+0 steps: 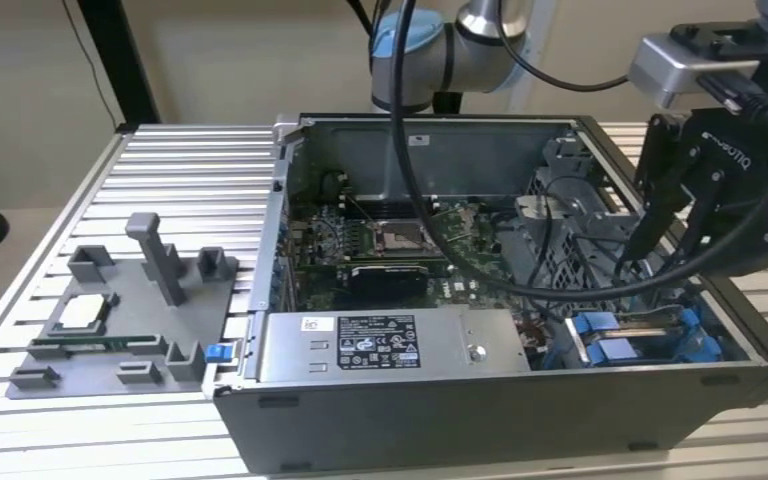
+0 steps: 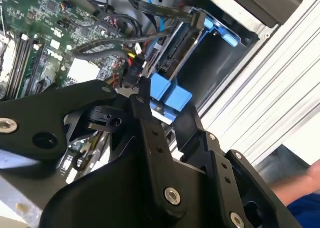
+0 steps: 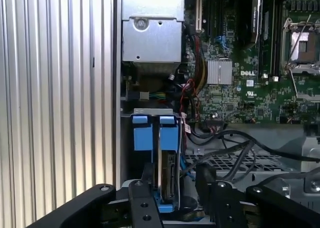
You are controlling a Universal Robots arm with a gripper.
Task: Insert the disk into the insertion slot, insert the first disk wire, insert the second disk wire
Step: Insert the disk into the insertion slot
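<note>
At the exterior view's left we see a grey plastic fixture tray (image 1: 157, 312) lying on the ribbed aluminium table (image 1: 184, 170). Just to its right stands the open grey metal computer case (image 1: 491, 420). A grey labelled power-supply box (image 1: 384, 345) sits along the case's near edge, with the green motherboard (image 1: 357, 235) behind it. Thick black cables (image 1: 418, 180) drop from the grey-and-blue robot arm (image 1: 424, 50) at the top centre and loop across the case towards the right. At the right, the black two-finger gripper (image 1: 658, 258) hangs over the lower right corner of the case. Below it is the insertion slot (image 1: 598, 340), a grey metal bay with bright blue latch pieces, set beside a perforated grey cage (image 1: 571, 240). In the first wrist view the disk (image 3: 167, 170), a silver-grey drive in its blue carrier, stands on edge inside that slot (image 3: 145, 138). The gripper (image 3: 177, 180) straddles it with its jaws parted: one finger (image 3: 150, 175) lies just beside the disk, and we see a gap at the other. Nothing is clamped. In the second wrist view red, yellow and black wires (image 2: 131, 58) lie near the end of the disk, and we cannot tell whether any is plugged in.
</note>
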